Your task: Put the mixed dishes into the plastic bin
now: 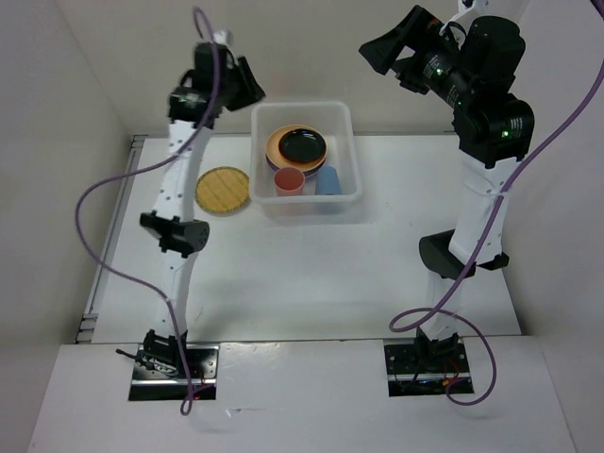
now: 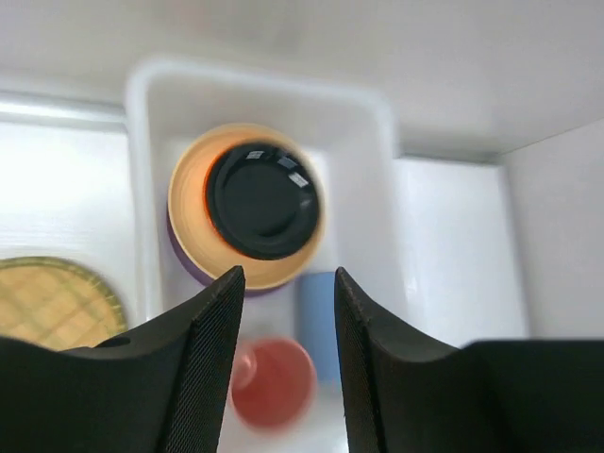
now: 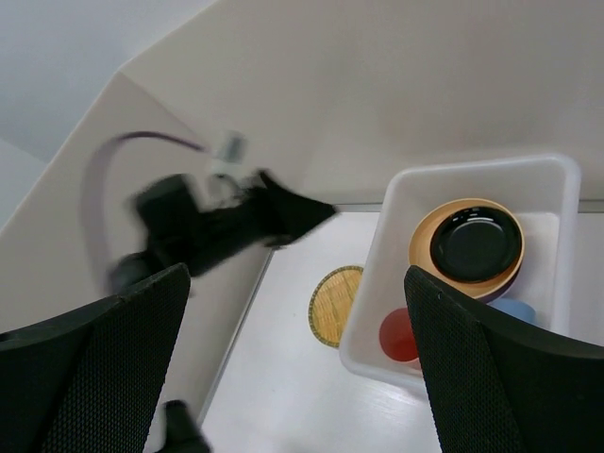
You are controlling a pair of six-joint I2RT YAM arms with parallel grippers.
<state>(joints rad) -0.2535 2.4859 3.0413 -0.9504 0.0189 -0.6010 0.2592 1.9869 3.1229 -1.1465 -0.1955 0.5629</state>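
Picking up the woven plate (image 1: pixel 223 191), lying on the table (image 1: pixel 311 274) just left of the bin (image 1: pixel 351 142) by the far edge, should go best if the half-open, empty left gripper (image 2: pixel 288 276) pinches its rim, while the wide-open, empty right gripper (image 3: pixel 297 283) hangs clear.

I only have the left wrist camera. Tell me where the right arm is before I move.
Observer: The right gripper is raised high, up to the right of the plastic bin, not over it.
Operator: Report its jaws.
Observer: Wide open, nothing between them.
Operator: I see only part of the woven plate. Give me its whole position.
Observer: The tan woven-pattern plate lies flat on the table just left of the bin, the only dish outside it.
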